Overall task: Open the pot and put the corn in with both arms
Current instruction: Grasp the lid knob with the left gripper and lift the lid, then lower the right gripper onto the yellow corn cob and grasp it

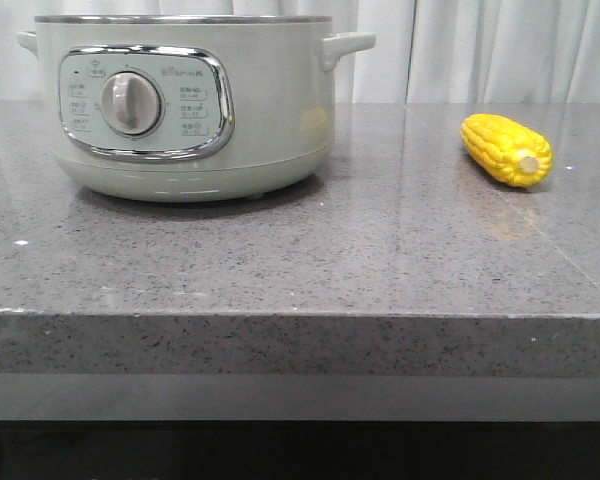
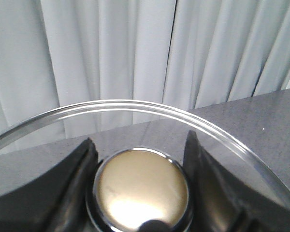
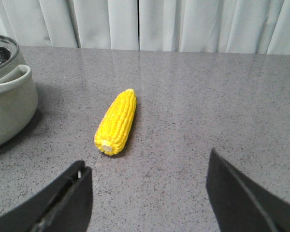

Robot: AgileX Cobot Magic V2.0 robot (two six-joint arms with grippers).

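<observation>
The pale-green pot [image 1: 180, 100] stands at the left on the grey counter, its dial facing me; its top is just inside the frame. Its handle and steel rim show in the right wrist view [image 3: 7, 106]. The yellow corn [image 1: 507, 150] lies on the counter at the right. In the left wrist view my left gripper [image 2: 140, 140] is shut on the gold knob [image 2: 141, 188] of the glass lid [image 2: 121, 105], one finger on each side. My right gripper [image 3: 146, 162] is open and empty above the counter, the corn [image 3: 116, 122] a little beyond its fingertips. Neither gripper shows in the front view.
White curtains [image 1: 500, 50] hang behind the counter. The counter's front edge [image 1: 300, 315] runs across the front view. Bare grey stone [image 3: 222, 96] lies to the right of the corn.
</observation>
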